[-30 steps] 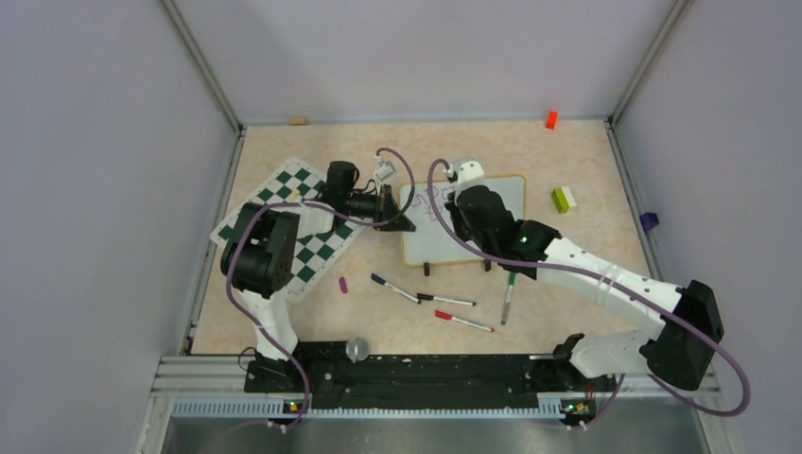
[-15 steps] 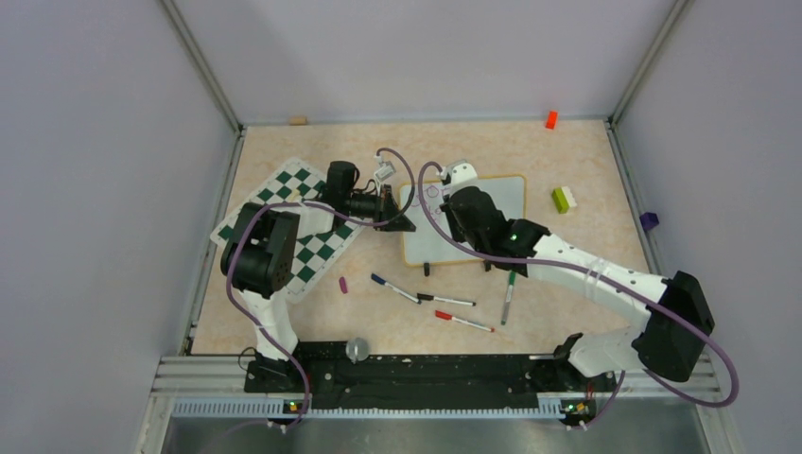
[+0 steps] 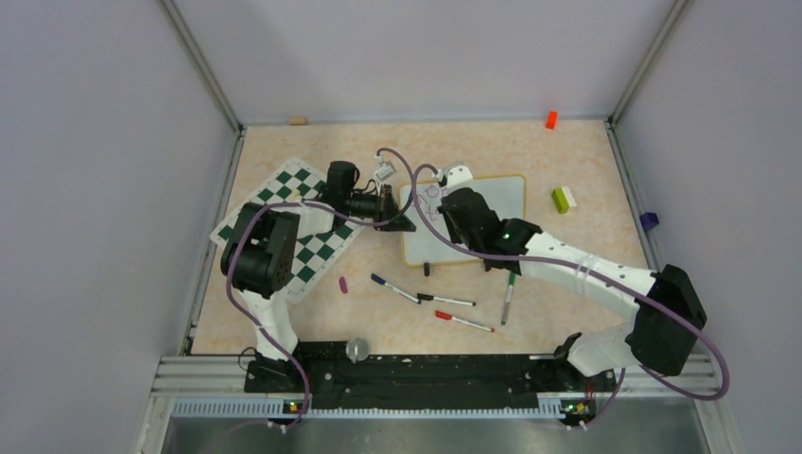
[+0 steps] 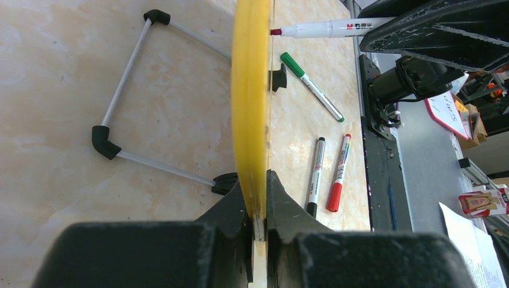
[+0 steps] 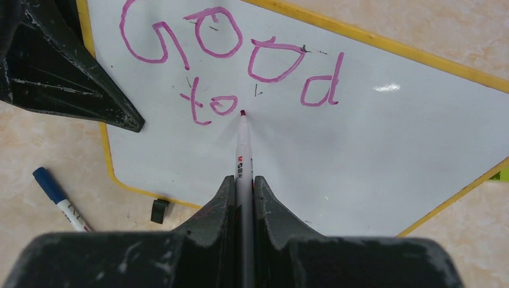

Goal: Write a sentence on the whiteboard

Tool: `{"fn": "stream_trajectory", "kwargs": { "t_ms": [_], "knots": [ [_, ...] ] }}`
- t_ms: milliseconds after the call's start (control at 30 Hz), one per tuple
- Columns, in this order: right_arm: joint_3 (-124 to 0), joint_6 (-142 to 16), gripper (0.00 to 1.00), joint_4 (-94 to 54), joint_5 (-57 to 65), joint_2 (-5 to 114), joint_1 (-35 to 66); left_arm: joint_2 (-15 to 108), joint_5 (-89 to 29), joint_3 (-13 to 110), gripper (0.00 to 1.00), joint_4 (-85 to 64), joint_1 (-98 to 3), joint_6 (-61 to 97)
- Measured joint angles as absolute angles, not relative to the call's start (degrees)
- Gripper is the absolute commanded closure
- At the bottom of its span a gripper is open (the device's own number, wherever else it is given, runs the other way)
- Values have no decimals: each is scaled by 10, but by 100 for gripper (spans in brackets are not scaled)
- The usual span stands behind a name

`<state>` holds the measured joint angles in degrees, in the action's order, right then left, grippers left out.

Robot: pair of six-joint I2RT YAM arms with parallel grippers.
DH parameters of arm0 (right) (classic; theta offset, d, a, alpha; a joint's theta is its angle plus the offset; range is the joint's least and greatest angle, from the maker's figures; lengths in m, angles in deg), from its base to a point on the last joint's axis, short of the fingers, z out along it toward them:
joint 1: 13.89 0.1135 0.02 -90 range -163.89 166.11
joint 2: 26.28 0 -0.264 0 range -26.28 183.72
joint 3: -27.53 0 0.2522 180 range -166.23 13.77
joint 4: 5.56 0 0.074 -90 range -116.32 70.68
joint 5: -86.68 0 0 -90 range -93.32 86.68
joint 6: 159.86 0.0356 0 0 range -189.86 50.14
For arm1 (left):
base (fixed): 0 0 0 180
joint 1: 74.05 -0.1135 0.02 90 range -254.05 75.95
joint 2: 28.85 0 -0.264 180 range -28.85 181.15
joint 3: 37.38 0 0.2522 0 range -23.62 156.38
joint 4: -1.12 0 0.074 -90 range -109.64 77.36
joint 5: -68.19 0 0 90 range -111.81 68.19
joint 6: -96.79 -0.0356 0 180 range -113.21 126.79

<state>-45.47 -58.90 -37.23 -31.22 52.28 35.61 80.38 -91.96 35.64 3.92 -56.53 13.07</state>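
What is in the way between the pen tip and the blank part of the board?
Nothing visible. The thin white marker in the right pincer has its tip beside the purple "to" on the yellow-framed whiteboard; bare board lies ahead. The left pincer only clamps the board's edge.

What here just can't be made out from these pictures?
- Top view: the writing on the whiteboard is too small, partly covered by the right arm.
- Left wrist view: the board shows edge-on; its face is hidden.
- Right wrist view: the marker tip touching or hovering: unclear.
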Motion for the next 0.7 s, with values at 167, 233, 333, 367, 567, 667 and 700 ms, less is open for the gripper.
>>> {"fn": "stream_trajectory", "kwargs": {
  "t_ms": [167, 233, 333, 367, 567, 667, 700],
  "knots": [
    [-455, -588, 100, -372, -313, 523, 356, 804, -919, 356, 100, 39, -565, 130],
    [-455, -587, 100, -373, -313, 523, 356, 804, -919, 356, 100, 39, -565, 130],
    [-455, -584, 100, -373, -313, 523, 356, 804, -919, 356, 100, 39, -565, 130],
    [-455, -583, 100, -373, -313, 523, 356, 804, -919, 356, 100, 39, -565, 130],
    [-434, -572, 100, -374, -313, 511, 356, 804, -919, 357, 100, 38, -565, 130],
    [-432, -568, 100, -378, -314, 508, 355, 804, -919, 357, 100, 38, -565, 130],
    [-432, -568, 100, -378, -314, 508, 355, 804, -919, 357, 100, 38, -565, 130]
  ]
}}
